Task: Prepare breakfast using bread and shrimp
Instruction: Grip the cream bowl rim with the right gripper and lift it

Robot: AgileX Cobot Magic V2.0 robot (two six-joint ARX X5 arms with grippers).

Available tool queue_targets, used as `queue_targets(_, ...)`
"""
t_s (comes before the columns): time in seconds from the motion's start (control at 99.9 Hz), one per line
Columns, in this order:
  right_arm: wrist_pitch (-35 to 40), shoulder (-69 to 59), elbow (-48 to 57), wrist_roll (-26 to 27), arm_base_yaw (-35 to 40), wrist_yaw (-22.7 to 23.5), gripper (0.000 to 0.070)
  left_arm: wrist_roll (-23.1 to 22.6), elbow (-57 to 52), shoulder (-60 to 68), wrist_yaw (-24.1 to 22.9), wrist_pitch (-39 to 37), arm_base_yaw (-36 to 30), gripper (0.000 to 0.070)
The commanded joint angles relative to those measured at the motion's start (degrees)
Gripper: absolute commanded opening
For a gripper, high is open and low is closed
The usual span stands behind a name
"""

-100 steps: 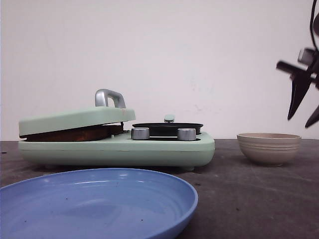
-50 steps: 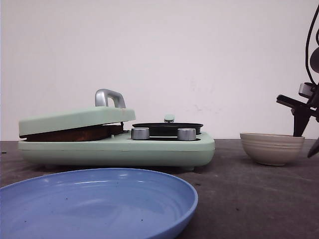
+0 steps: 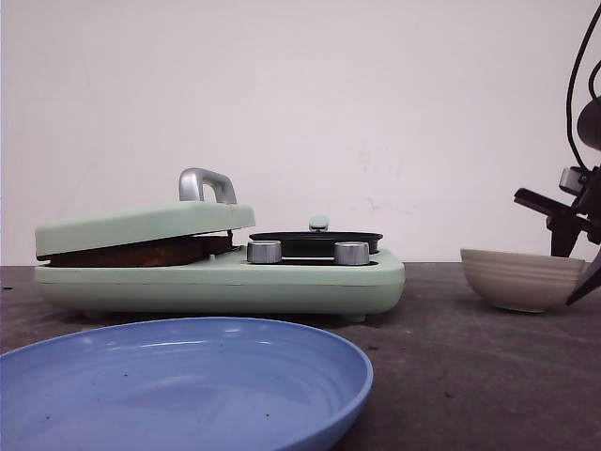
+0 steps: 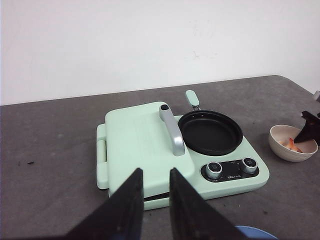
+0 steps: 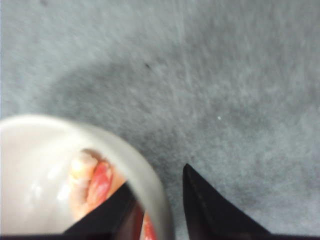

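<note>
Nearest the robot, a blue plate (image 3: 188, 381) lies on the dark table (image 3: 470, 376). Behind it stands a mint-green breakfast maker (image 3: 221, 277): its hinged lid (image 3: 141, 225), topped by a metal handle (image 3: 207, 184), rests tilted on a browned slice of bread (image 3: 141, 252) pressed underneath; a round black pan (image 4: 210, 132) sits on the right half, above two knobs (image 3: 264, 252). The left gripper (image 4: 152, 192) hovers well back from the breakfast maker, its fingers slightly apart and holding nothing. Far right, a beige bowl (image 3: 521, 278), tipped off level, holds orange-pink shrimp (image 5: 95, 182). The right gripper (image 5: 157, 197) straddles the bowl's rim, one finger inside and one outside; whether it pinches the wall cannot be told.
</note>
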State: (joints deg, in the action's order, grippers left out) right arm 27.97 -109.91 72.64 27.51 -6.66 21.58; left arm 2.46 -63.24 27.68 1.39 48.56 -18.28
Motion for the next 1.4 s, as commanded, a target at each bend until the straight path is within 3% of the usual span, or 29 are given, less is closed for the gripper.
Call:
queue_targets(0.0,-0.3,-1.4,1.2,0.6,0.3,0.0,0.0077,-0.1,-0.5,0.4,0.0,-0.6,-0.3,0.0000)
queue_targets(0.04,-0.3,-1.4,1.2,0.5,0.3,0.0,0.0000,-0.1,-0.5,0.4,0.0,-0.7,-0.3,0.0000)
queue_targets(0.3,-4.6,0.4,1.3,-1.3,1.4,2.7,0.0000,-0.1,-0.5,0.4,0.0,-1.1,-0.3,0.0000)
queue_targets(0.561,-19.4,6.6,1.5,-1.1,8.4,2.6,0.0000,-0.1,-0.5,0.4,0.0,-2.0,-0.3,0.0000)
queue_targets(0.671,-22.0,7.1,3.5,-1.1,13.2,1.8,0.0000,-0.1,-0.5,0.4,0.0,-2.2,-0.3,0.0000)
queue_targets(0.881,-25.3,7.0,7.0,-5.2,22.7,-9.3,0.0000,-0.1,-0.5,0.4,0.0,-2.3,-0.3,0.0000)
queue_targets(1.111,-32.4,6.4,7.4,-13.8,29.2,-17.2,0.0000,-0.1,-0.5,0.4,0.0,-2.3,-0.3,0.0000)
queue_targets(1.391,-32.6,5.4,7.5,-25.0,30.4,-22.2,0.0000,-0.1,-0.5,0.4,0.1,-2.3,-0.3,0.0000)
